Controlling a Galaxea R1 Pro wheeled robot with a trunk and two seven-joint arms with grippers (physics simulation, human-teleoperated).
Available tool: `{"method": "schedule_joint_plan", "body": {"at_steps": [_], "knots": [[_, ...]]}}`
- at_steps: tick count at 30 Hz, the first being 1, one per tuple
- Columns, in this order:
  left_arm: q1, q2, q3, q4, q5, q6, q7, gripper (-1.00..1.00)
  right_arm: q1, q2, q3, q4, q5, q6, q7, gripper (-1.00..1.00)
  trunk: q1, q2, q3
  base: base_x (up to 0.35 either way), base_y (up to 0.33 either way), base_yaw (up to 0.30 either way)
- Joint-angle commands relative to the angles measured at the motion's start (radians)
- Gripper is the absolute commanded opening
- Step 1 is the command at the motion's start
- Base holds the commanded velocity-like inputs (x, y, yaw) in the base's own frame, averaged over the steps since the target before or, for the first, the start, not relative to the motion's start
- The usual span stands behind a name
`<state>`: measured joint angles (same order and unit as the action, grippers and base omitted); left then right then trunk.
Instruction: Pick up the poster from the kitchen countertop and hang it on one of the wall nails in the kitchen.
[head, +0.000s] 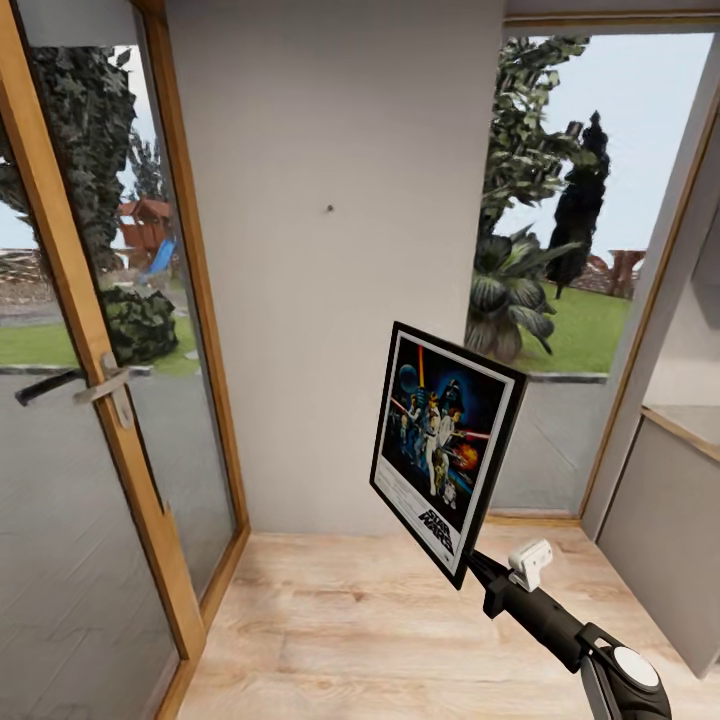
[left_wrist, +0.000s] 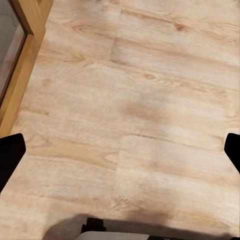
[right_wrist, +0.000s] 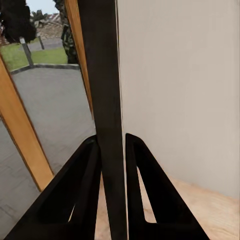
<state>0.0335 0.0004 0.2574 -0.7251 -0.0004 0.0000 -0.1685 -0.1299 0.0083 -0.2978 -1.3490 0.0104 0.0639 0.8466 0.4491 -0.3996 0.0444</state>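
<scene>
Pale grey wall carries the nail (head: 329, 209); the poster (head: 446, 450), pinched at its lower corner by the right gripper (right_wrist: 111, 165), sits below and right of it, so lift squarely, keeping the frame upright.

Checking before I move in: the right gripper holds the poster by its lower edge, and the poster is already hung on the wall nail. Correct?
Not quite. The right gripper does hold the poster by its lower edge, but it is not hung yet. The head view shows it in the air, below and right of the wall nail, apart from the wall.
</scene>
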Motion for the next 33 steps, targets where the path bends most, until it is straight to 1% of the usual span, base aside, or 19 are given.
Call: {"method": "schedule_joint_plan", "body": {"at_steps": [1,8,33], "knots": [[0.000,0.000,0.003,-0.001,0.000,0.000,-0.006,1.00,0.000,0.001,-0.003,-0.001,-0.001,0.008,0.008,-1.00,0.001,0.000,0.000,0.321,0.000,-0.001],[0.000,0.004,0.005,-0.001,0.000,0.000,-0.006,1.00,0.000,0.001,-0.003,-0.001,-0.001,0.008,0.008,-1.00,0.001,0.000,0.000,0.333,0.000,0.000],[0.000,0.005,0.005,0.003,0.000,0.000,-0.006,1.00,0.000,0.001,-0.003,-0.001,-0.001,0.009,0.008,-1.00,0.001,0.000,0.000,0.337,0.000,0.000]]}}
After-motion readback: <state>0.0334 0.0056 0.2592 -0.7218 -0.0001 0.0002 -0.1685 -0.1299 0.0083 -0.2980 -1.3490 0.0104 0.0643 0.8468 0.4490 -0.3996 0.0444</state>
